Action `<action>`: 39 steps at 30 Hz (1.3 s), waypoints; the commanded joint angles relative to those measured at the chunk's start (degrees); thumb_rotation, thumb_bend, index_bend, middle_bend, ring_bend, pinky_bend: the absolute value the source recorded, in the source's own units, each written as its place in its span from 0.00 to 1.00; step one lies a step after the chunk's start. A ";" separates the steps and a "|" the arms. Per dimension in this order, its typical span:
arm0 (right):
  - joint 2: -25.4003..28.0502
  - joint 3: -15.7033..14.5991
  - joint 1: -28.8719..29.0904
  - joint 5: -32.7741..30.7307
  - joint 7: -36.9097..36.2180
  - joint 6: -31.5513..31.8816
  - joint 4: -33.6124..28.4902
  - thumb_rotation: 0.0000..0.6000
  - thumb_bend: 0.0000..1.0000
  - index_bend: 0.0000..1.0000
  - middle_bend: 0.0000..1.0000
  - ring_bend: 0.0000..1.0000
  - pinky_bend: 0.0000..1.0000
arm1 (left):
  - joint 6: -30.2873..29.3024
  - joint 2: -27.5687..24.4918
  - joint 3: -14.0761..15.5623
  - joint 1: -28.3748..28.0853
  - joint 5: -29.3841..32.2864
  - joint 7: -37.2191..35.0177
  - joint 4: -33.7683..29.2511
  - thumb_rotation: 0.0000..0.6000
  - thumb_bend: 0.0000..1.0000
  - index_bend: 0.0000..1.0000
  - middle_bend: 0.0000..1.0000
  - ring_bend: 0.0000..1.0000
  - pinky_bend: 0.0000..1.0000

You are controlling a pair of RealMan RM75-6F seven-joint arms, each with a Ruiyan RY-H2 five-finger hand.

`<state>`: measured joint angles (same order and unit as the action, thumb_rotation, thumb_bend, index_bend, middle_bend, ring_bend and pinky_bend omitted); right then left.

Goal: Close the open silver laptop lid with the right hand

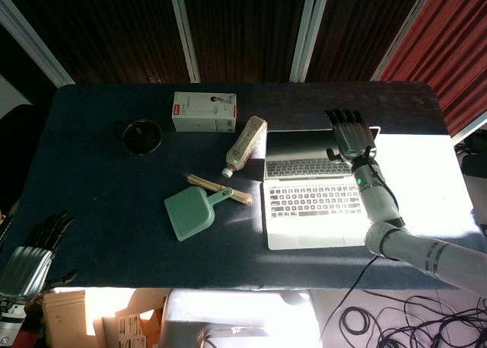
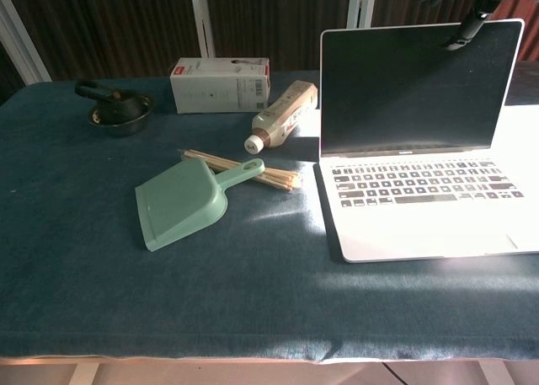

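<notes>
The right hand [image 1: 351, 138] reaches in from the lower right, forearm stretched over the keyboard, and sits at the top edge of the silver laptop's [image 1: 316, 211] lid [image 2: 417, 86], fingers [image 1: 342, 119] spread and pointing away over the rim, holding nothing; whether they actually touch the lid I cannot tell, since the chest view shows only dark fingertips at the frame's top; the lid stands upright and open, screen dark, the laptop on the right side of the dark blue tabletop [image 1: 91, 173] in a bright patch of sun; the left hand [image 1: 30, 260] hangs low off the near left corner, fingers loosely apart and empty; over to the containers: a small dark bowl [image 1: 141, 135] sits far left, contents unclear; a white box [image 1: 203, 111] lies behind; a bottle [image 1: 245, 145] lies on its side just beside the laptop; a green dustpan [image 1: 194, 211] rests by a bundle of wooden sticks [image 1: 221, 188].
</notes>
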<state>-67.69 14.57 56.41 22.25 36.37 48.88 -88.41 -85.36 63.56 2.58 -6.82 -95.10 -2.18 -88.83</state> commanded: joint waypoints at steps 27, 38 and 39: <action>1.38 -4.22 1.88 -4.44 -1.21 -0.95 -0.42 1.00 0.35 0.19 0.13 0.00 0.00 | 0.21 0.19 0.07 -0.33 -0.33 0.64 -0.15 1.00 0.03 0.00 0.03 0.01 0.14; 5.40 -4.78 1.81 -4.74 -3.34 -2.31 -5.32 1.00 0.35 0.19 0.13 0.00 0.00 | -0.88 0.24 0.19 0.07 -0.94 0.82 -0.03 1.00 0.03 0.00 0.03 0.01 0.14; 5.89 -4.87 1.74 -4.45 -3.49 -2.32 -6.06 1.00 0.35 0.19 0.13 0.00 0.00 | -0.98 0.26 0.23 0.09 -1.06 0.85 -0.02 1.00 0.03 0.00 0.03 0.01 0.14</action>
<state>-62.44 9.86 58.19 17.58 33.12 46.69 -93.75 -86.31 63.81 2.79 -6.74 -96.13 -1.35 -88.85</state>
